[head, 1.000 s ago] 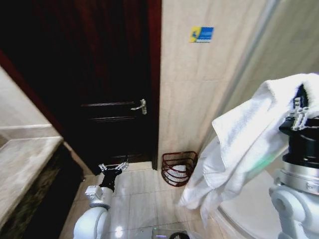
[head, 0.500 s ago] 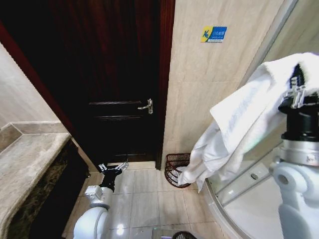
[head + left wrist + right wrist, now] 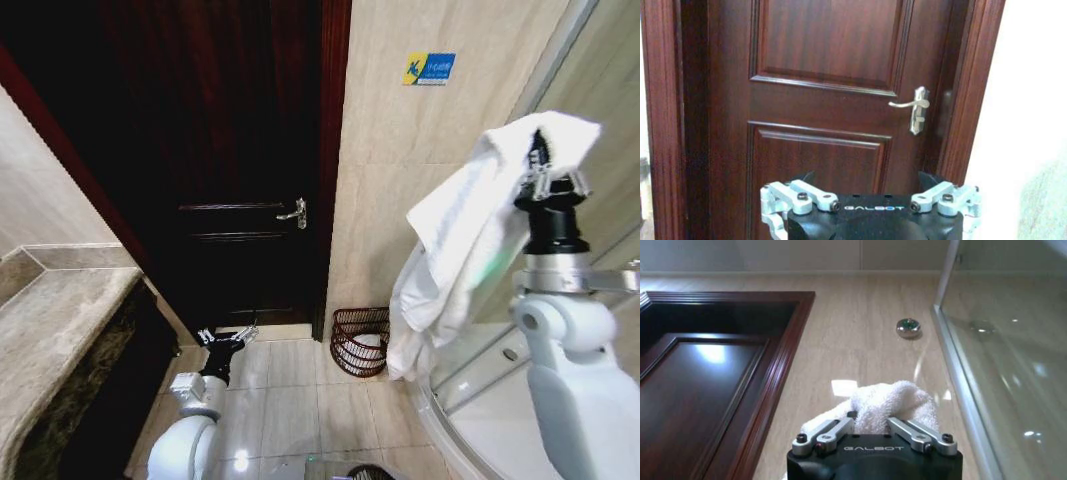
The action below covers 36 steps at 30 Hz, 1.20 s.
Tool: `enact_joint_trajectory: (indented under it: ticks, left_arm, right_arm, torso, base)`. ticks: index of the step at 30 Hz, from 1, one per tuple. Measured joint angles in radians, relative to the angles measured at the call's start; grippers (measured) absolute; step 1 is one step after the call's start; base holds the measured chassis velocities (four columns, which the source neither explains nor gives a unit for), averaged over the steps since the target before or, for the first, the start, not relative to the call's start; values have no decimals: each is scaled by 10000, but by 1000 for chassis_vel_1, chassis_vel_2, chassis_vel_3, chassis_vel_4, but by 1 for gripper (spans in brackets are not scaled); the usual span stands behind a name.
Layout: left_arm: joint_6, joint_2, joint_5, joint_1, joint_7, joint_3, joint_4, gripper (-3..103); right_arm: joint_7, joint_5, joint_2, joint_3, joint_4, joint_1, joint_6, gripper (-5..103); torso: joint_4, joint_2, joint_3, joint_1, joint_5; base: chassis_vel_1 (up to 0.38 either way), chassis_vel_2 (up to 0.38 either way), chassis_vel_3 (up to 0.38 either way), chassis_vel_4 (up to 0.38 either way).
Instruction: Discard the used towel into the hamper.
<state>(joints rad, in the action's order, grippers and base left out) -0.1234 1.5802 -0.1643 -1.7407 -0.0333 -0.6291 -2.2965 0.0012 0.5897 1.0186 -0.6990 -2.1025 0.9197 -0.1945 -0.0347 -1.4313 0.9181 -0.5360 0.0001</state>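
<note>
Right gripper (image 3: 541,160) is up high on the right, clamped on the white towel (image 3: 450,260), which hangs long-ways straight down, bottom end dangling just above and right of the hamper (image 3: 360,340). Left gripper (image 3: 228,335) sits well above the floor with fingers spread, holding nothing. Hamper stands upright on the tiles against the wall, beside the dark door (image 3: 240,160).

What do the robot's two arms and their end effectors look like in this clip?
Both arms have glossy white shells. The right arm carries a silver ring below a black wrist. Each end effector, left end effector and right end effector, has a black body marked GALBOT in white and silver metal fingers with dark screws.
</note>
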Motion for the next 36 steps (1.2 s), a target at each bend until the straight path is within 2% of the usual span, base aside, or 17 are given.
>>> enact_joint_trajectory:
  ticks: [11,21,36]
  left_arm:
    - [0,0,0,0,0,-1,0,100]
    - [0,0,0,0,0,0,0,100]
    - [0,0,0,0,0,-1,0,100]
  right_arm:
    - [-140,-101,-42,1037,1427,-2293,-41,8]
    - [-126,-50,221,1606,2381,-3576,-19,8]
    - [-247,-223,393,2460,4173,-6434,-47,8]
  torso:
    - [0,0,0,0,-2]
    - [0,0,0,1,-1]
    - [0,0,-1,1,-3]
  base:
    - [0,0,0,0]
    - [0,0,0,0]
    - [0,0,0,0]
